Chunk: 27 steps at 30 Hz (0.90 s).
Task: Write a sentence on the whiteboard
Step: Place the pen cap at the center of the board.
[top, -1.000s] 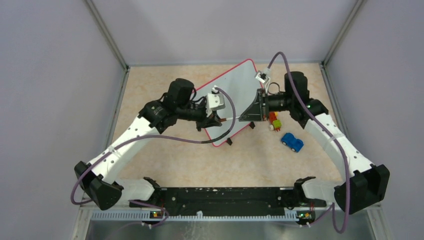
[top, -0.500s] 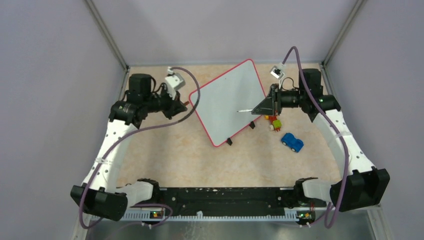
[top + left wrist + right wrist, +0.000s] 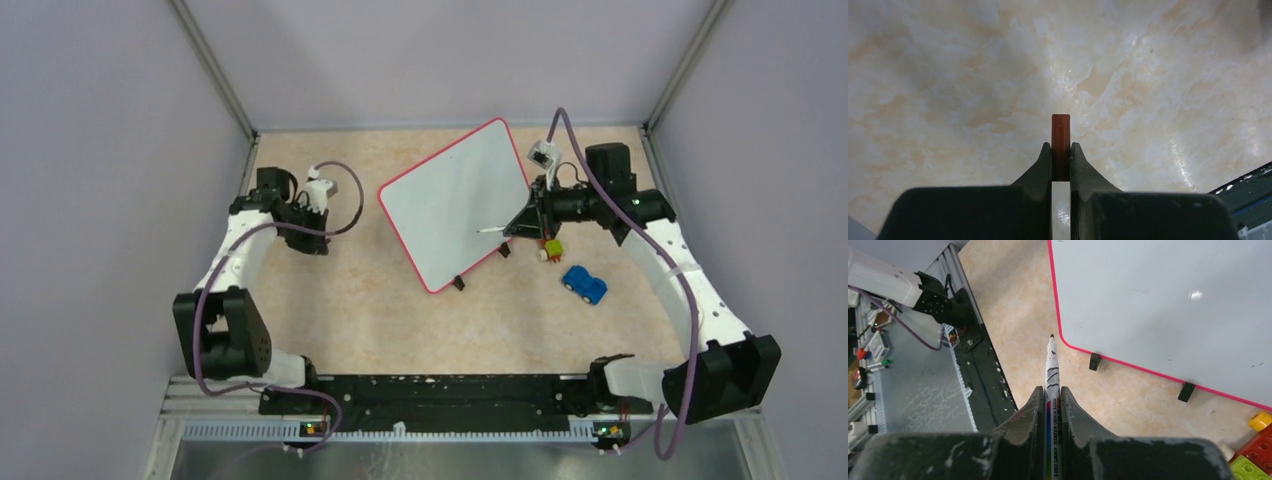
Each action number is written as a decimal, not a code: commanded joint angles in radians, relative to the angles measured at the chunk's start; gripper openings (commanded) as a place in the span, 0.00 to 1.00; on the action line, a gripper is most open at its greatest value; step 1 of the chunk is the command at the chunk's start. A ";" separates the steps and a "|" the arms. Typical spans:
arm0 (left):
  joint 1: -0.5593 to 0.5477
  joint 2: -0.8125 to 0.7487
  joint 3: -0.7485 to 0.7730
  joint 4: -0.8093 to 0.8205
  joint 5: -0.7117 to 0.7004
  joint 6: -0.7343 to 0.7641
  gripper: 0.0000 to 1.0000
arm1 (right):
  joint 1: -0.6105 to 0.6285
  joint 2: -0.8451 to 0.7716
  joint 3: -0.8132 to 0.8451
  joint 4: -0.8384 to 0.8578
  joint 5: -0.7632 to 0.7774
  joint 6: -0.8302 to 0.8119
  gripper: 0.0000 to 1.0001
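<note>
Top external: whiteboard (image 3: 445, 205) lies askew at mid-table, nearer the far edge, red-pink rim all round, black feet (image 3: 1094, 361) along its near edge. Table (image 3: 380, 320) is mottled beige.

Right gripper (image 3: 1050, 390) is at the board's right edge, fingers clamped narrow on a white marker (image 3: 1052, 365), tip uncapped and pointing away from the wrist. From above, the tip sits over the board's near-right area. From the right wrist, it falls just off the rounded corner. Contact with the surface: cannot tell.

Left gripper (image 3: 1060, 147) is well apart from the board, over bare table at the left, fingers pinched on a small red-orange cap (image 3: 1060, 130).

A blue toy car (image 3: 584, 284) and coloured blocks (image 3: 548, 247) lie just right of the board.
</note>
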<state>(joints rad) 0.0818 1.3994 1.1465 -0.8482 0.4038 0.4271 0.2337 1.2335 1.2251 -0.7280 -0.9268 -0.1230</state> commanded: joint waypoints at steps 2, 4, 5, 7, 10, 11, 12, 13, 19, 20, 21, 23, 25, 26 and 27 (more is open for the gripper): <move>-0.001 0.105 -0.067 0.035 -0.080 0.019 0.00 | 0.095 -0.021 0.019 0.031 0.151 -0.080 0.00; -0.005 0.135 -0.085 0.052 -0.068 0.022 0.00 | 0.114 -0.021 0.016 0.049 0.173 -0.088 0.00; -0.009 0.147 -0.090 0.062 -0.069 0.021 0.00 | 0.117 -0.015 0.016 0.057 0.173 -0.087 0.00; -0.023 0.163 -0.116 0.097 -0.087 0.018 0.00 | 0.118 -0.004 0.020 0.069 0.172 -0.087 0.00; -0.041 0.184 -0.148 0.131 -0.108 0.013 0.01 | 0.118 0.003 0.021 0.084 0.159 -0.084 0.00; -0.046 0.192 -0.155 0.136 -0.114 0.013 0.01 | 0.118 0.003 0.021 0.086 0.151 -0.084 0.00; -0.051 0.199 -0.161 0.141 -0.115 0.011 0.01 | 0.118 0.002 0.019 0.087 0.147 -0.084 0.00; -0.055 0.206 -0.166 0.147 -0.116 0.012 0.01 | 0.118 0.003 0.019 0.087 0.145 -0.085 0.00; -0.076 0.237 -0.187 0.160 -0.120 0.011 0.07 | 0.119 0.003 0.009 0.078 0.140 -0.099 0.00; -0.077 0.241 -0.190 0.162 -0.117 0.011 0.08 | 0.121 0.004 0.010 0.076 0.143 -0.100 0.00; -0.077 0.245 -0.193 0.162 -0.111 0.010 0.10 | 0.123 0.003 0.008 0.077 0.145 -0.103 0.00; -0.078 0.252 -0.197 0.160 -0.105 0.010 0.14 | 0.130 0.009 0.011 0.077 0.154 -0.105 0.00; -0.104 0.254 -0.198 0.157 -0.090 0.013 0.20 | 0.138 0.020 0.022 0.071 0.158 -0.111 0.00; -0.106 0.253 -0.195 0.153 -0.084 0.013 0.24 | 0.142 0.028 0.029 0.063 0.160 -0.118 0.00; -0.106 0.254 -0.189 0.146 -0.075 0.012 0.29 | 0.146 0.035 0.038 0.057 0.162 -0.122 0.00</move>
<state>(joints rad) -0.0063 1.6394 0.9600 -0.7074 0.2916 0.4358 0.3584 1.2415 1.2247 -0.6785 -0.7731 -0.2119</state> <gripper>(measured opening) 0.232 0.096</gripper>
